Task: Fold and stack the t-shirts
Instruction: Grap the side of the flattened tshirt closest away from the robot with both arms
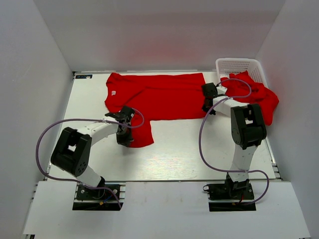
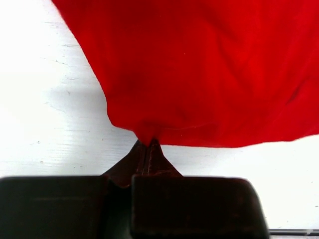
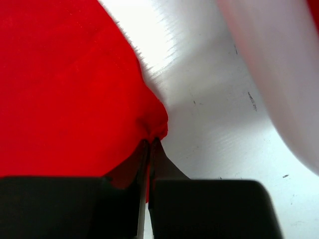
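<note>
One red t-shirt (image 1: 159, 94) lies spread across the back of the table, its near left part hanging toward the front. My left gripper (image 1: 124, 135) is shut on that near left corner; in the left wrist view the cloth (image 2: 199, 69) bunches into the pinched fingertips (image 2: 148, 143). My right gripper (image 1: 206, 107) is shut on the shirt's right edge, and the right wrist view shows the red cloth (image 3: 65, 84) puckered at the closed tips (image 3: 151, 140). More red t-shirts (image 1: 256, 97) spill out of the white basket (image 1: 238, 64) at the back right.
White walls close in the table at the back and both sides. The basket stands in the back right corner beside my right arm (image 1: 246, 124). Purple cables (image 1: 52, 129) loop from both arms over the table.
</note>
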`<state>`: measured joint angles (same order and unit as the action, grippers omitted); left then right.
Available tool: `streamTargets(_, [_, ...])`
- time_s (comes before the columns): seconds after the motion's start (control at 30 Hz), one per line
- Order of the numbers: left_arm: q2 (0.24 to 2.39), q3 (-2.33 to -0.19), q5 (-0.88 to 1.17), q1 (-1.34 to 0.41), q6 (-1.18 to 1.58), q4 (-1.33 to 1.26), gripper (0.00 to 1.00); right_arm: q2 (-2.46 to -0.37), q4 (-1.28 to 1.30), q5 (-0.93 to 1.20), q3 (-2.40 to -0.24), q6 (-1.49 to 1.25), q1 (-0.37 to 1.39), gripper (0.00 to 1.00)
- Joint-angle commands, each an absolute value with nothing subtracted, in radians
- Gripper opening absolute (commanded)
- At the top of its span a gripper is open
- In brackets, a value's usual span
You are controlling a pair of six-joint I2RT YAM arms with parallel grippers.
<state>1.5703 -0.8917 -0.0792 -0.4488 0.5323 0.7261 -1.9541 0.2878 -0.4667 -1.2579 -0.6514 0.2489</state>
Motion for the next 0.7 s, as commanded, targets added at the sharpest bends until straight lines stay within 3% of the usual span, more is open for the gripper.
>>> streamTargets(0.0, [1.505,-0.916,-0.091,-0.446,0.528,0.727,0.0,-1.98,0.316,-0.46,-1.235,-0.658,0.242,0.0])
streamTargets(0.37, [1.457,-1.018,-0.022,-0.437,0.497,0.689,0.0,-1.927,0.357,-0.445,-1.252,-0.631,0.255,0.0])
streamTargets(0.67, [1.611,-1.282,-0.084,-0.426,0.485,0.715,0.0,-1.925,0.383,-0.443,-1.324,-0.574,0.258,0.0])
